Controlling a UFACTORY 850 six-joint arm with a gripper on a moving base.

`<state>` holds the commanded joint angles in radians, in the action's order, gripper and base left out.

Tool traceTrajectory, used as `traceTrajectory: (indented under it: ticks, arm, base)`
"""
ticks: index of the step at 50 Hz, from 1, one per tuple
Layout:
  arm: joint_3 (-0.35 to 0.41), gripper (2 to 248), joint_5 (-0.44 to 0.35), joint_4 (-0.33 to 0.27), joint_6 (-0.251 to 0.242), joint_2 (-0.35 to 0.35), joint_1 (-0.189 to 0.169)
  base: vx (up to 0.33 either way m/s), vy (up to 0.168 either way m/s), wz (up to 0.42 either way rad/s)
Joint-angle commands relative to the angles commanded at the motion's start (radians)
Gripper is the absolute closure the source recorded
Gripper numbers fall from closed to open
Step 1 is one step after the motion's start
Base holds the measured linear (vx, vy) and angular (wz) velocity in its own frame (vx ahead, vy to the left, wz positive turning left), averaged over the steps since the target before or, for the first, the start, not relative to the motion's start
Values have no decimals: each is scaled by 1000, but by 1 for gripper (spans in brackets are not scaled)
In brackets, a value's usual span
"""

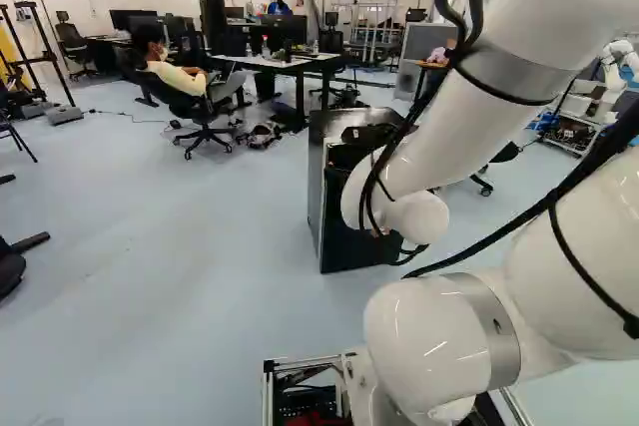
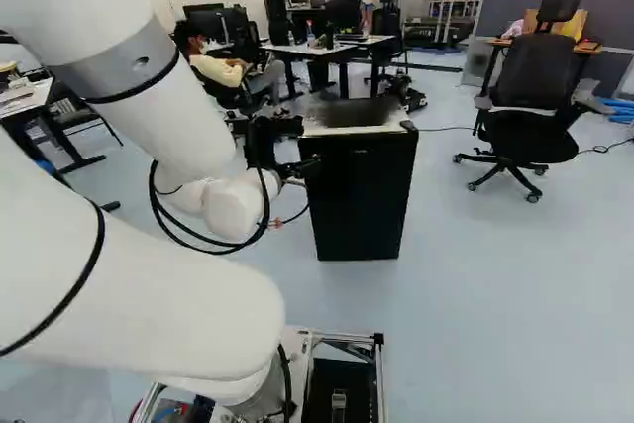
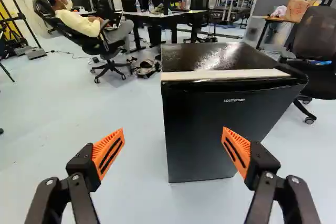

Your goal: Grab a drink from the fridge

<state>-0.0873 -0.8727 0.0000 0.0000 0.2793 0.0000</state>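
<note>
A black two-fingered gripper [image 2: 303, 146] with orange pads stands wide open, gripping nothing, near the front of a black box-shaped fridge [image 3: 210, 124] with a glossy top. Right of the fridge is a black high-backed office chair [image 2: 520, 136]; beyond the fridge, a white-topped desk [image 2: 378, 40].

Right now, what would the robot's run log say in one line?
Gripper: open, holding nothing | Ahead: black fridge | Fridge door: looks shut | Task: drink not yet grabbed
</note>
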Motion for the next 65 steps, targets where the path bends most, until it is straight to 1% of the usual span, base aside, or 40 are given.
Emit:
traceTrajectory:
  ticks: [18, 46, 53, 65]
  arm:
    - [0, 3, 0, 0, 0, 0, 0]
    - [0, 3, 0, 5, 0, 0, 1]
    - [-3, 3, 0, 52, 0, -3, 8]
    - [-10, 3, -1, 171, 0, -11, 34]
  base:
    - [55, 101, 128]
    - [2, 2, -1]
    - [0, 0, 0]
    - [0, 0, 0]
